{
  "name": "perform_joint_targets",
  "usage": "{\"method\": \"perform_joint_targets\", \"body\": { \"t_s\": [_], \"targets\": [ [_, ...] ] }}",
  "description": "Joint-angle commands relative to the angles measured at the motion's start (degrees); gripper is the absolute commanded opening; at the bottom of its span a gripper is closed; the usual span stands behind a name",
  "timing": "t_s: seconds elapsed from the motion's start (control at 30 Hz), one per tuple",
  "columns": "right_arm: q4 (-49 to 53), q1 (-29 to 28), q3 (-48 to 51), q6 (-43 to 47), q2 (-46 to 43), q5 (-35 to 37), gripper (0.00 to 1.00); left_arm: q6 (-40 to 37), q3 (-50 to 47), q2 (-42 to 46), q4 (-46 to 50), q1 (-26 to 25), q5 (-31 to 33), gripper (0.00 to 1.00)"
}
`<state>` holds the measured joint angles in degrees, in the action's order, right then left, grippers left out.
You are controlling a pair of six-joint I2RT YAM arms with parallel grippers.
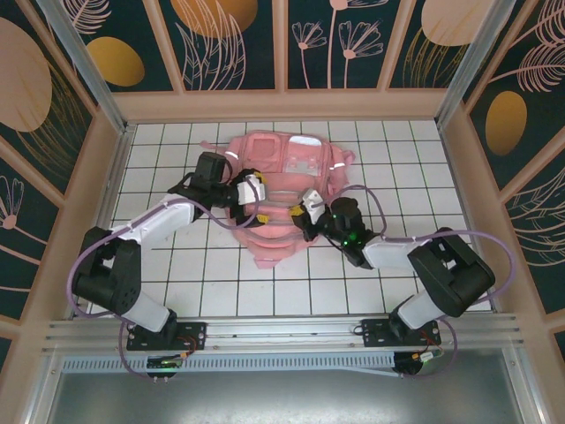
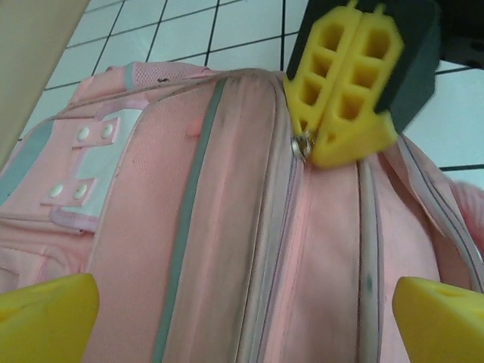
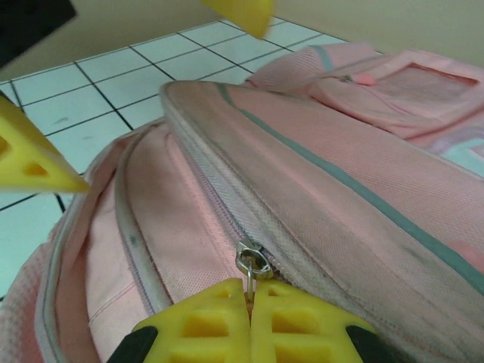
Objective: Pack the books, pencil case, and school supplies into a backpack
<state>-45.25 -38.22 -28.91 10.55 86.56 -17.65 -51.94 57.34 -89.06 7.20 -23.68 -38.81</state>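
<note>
While the right gripper holds its jaws pressed together on the small metal zipper pull, the left gripper hovers just beside it, with its fingers wide apart and nothing between them. The backpack lies flat in the middle of the tiled table, between the two arms, with its clear top pocket toward the far wall.

The step in hand, as I judge it, is to run the zipper along the seam of the main compartment. Whether it is to open or to close I cannot tell for sure, because in the wrist views the seam looks shut on both sides of the slider.

To do this well, the pull should go along the line of the zipper track and not upward. The cloth is soft and would probably lift and follow the slider instead of letting it travel. For this reason the open left gripper is best used as an anchor — it can come down and pinch the fabric close behind the slider, so the track stays tight.

The pull tab is thin and is held only at the fingertips, so a slow, steady motion is safer than a quick one. Where the seam bends, the direction of pull should turn with it — otherwise the tab may slip out or the cloth beside the teeth may be caught.
</note>
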Motion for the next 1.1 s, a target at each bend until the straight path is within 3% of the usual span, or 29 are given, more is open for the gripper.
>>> {"method": "perform_joint_targets", "body": {
  "t_s": [0.0, 0.2, 0.23, 0.3, 0.33, 0.47, 0.67, 0.77, 0.9, 1.07],
  "targets": [
    [-8.01, -2.06, -2.68, 1.21, 0.82, -3.28, 0.00, 2.86, 1.69, -2.43, -1.79, -0.70, 4.70, 0.88],
    [-8.86, -3.00, -3.04, 0.35, 1.72, -1.98, 0.00, 1.45, 2.56, -5.29, -2.63, -0.93, 6.78, 0.43],
    [-8.27, -3.00, -2.87, 0.08, 1.60, -0.83, 0.00, 0.52, 2.97, -5.47, -1.73, -0.93, 6.32, 0.34],
    [-6.22, -2.77, -2.41, 0.01, 0.84, 3.09, 0.00, -2.47, 4.44, -5.92, 2.43, -0.93, 5.40, 0.05],
    [-4.87, -2.52, -1.92, -0.37, 0.33, 5.77, 0.00, -3.50, 5.19, -6.19, 4.50, -0.93, 5.77, 0.00],
    [-1.00, 0.85, 0.44, -4.30, -1.80, 13.16, 0.00, -7.62, 5.60, -6.16, 9.73, -0.88, 6.25, 0.00],
    [1.47, 6.56, 2.77, -10.64, -2.99, 19.51, 0.00, -9.62, 5.54, -6.11, 12.19, -0.84, 6.63, 0.00],
    [1.14, 12.05, 3.05, -12.86, -2.19, 20.22, 0.00, -10.97, 5.37, -6.31, 12.58, -0.84, 6.49, 0.00],
    [2.06, 18.87, -0.36, -15.57, 0.88, 11.19, 0.00, -12.97, 4.98, -5.89, 12.62, -0.82, 5.42, 0.00],
    [6.30, 22.20, -7.00, -15.41, 6.36, 3.19, 0.00, -17.62, 4.52, -4.71, 14.33, -0.84, 4.14, 0.00]
  ]
}}
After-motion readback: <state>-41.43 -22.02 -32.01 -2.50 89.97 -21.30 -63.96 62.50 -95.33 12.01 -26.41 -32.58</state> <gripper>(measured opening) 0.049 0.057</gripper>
